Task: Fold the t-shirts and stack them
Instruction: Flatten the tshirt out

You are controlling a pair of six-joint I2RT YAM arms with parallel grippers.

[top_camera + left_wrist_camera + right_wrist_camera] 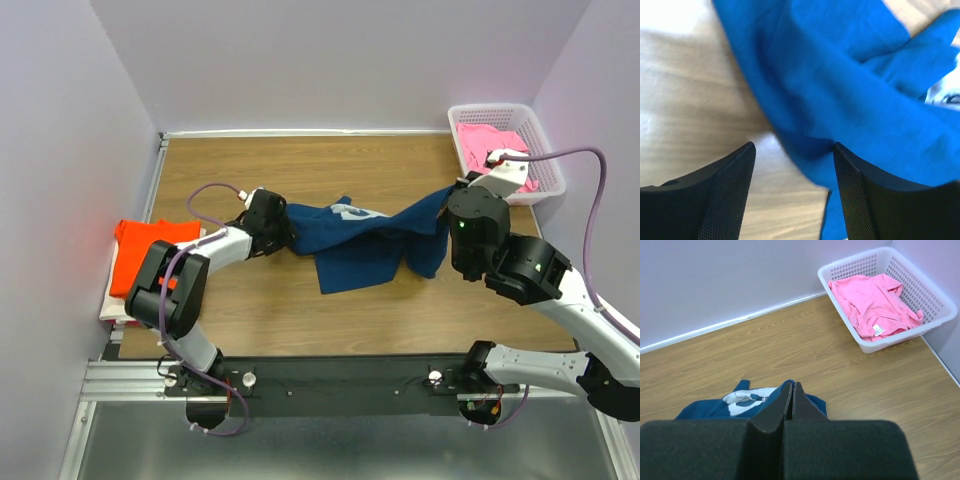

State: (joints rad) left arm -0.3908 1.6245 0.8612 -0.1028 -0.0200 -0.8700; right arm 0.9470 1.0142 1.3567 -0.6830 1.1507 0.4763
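Note:
A dark navy t-shirt (pixel 365 240) with a white chest print (pixel 747 396) lies bunched on the wooden table, drawn out between the two arms. My right gripper (pixel 792 385) is shut on a fold of it and holds that end raised at the right (pixel 456 194). My left gripper (pixel 793 146) is open at the shirt's left end (pixel 272 226); the cloth edge (pixel 840 100) lies between its fingers, against the right finger (pixel 860 200). An orange t-shirt (pixel 150 250) lies folded on a white one at the table's left edge. A pink t-shirt (pixel 872 302) lies in the basket.
A white lattice basket (pixel 540 150) stands at the back right corner, also in the right wrist view (pixel 935 320). Lilac walls close in the table on the left, back and right. Bare wood (pixel 300 170) lies behind the navy shirt and in front of it.

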